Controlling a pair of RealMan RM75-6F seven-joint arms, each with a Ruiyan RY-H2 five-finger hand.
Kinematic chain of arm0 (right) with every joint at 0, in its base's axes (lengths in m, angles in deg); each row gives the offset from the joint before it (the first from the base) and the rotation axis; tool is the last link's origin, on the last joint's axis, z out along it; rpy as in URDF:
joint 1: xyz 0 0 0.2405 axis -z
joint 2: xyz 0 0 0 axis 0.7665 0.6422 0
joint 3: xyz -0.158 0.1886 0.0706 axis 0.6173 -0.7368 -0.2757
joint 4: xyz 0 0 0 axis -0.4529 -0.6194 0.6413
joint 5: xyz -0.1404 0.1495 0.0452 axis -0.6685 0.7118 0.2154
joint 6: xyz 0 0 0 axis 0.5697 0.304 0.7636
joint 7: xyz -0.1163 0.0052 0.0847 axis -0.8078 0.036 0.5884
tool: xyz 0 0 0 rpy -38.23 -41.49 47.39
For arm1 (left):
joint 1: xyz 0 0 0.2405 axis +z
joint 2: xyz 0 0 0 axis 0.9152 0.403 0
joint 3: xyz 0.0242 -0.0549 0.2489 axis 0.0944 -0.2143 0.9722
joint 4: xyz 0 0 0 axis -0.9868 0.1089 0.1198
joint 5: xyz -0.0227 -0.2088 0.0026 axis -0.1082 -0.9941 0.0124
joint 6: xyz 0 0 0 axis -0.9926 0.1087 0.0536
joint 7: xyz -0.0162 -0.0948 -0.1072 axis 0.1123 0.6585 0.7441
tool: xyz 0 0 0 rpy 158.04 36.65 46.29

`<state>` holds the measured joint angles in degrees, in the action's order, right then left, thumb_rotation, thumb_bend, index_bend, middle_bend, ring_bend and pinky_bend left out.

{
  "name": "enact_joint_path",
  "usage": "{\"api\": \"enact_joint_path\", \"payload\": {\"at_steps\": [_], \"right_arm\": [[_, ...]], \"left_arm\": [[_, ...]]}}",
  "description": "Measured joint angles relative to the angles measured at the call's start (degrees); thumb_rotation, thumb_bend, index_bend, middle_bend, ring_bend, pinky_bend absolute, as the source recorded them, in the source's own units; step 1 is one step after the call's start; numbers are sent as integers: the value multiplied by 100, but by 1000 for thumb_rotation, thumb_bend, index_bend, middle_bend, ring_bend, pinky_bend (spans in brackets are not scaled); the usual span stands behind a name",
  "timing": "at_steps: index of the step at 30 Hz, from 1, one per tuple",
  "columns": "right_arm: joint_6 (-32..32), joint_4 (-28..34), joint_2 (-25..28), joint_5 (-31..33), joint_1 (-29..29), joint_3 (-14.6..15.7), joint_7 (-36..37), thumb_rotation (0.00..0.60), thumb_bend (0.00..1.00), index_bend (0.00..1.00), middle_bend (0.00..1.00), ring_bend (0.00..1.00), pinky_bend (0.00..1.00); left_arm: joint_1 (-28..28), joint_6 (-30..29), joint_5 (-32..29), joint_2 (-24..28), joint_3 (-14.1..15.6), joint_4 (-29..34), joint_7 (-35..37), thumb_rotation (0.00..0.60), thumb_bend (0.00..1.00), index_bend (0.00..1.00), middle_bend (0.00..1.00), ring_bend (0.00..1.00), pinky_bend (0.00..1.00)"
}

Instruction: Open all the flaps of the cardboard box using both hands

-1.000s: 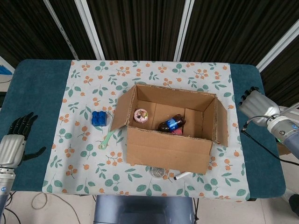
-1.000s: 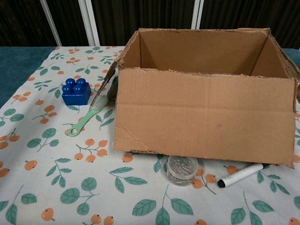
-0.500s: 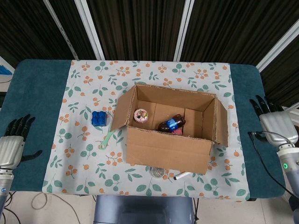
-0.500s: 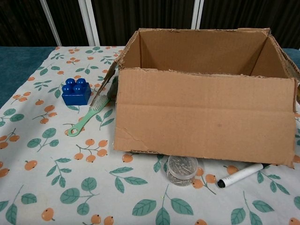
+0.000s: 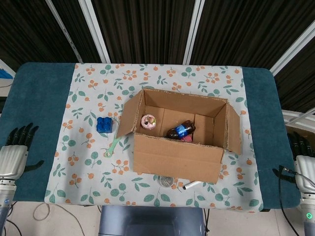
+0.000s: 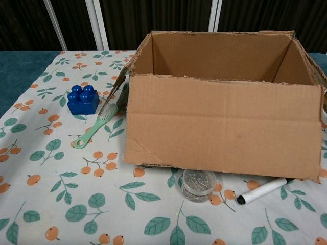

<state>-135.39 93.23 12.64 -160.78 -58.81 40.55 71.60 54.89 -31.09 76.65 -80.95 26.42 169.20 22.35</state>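
Note:
The cardboard box [image 5: 179,135] [image 6: 223,122] stands mid-table with its flaps folded outward; the front flap hangs down toward me. Inside it lie a pink doughnut [image 5: 148,121] and a dark bottle [image 5: 180,131]. My left hand [image 5: 14,155] hovers off the table's left front edge, fingers spread, holding nothing. At the far right edge my right hand [image 5: 303,160] is partly cut off by the frame, fingers apart and empty. Both hands are far from the box. Neither hand shows in the chest view.
A blue toy block [image 5: 104,124] [image 6: 83,99] and a green brush [image 5: 113,146] [image 6: 95,128] lie left of the box. A clear round container [image 5: 166,181] [image 6: 199,184] and a marker [image 5: 192,185] [image 6: 261,191] lie by its front flap. The flowered cloth [image 5: 98,88] covers the teal table.
My right hand has drawn back from beside the box's right flap to the lower right frame edge. The left hand has sunk slightly toward me. The box has not moved.

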Motion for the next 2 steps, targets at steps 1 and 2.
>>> {"api": "enact_joint_path", "payload": {"at_steps": [1,2], "right_arm": [[-68,-107,-67,-74,48,-3,43,600,113,0,0,0,225],[-108,-184,-117,-115,80,-9,83,600,114,0,0,0,225]], "left_arm": [[-1,-2,3,-4,-1,20,-1,600,46,0,0,0,0],[-2,-9,17,-9,-1,33,-10,600,46,0,0,0,0]]}}
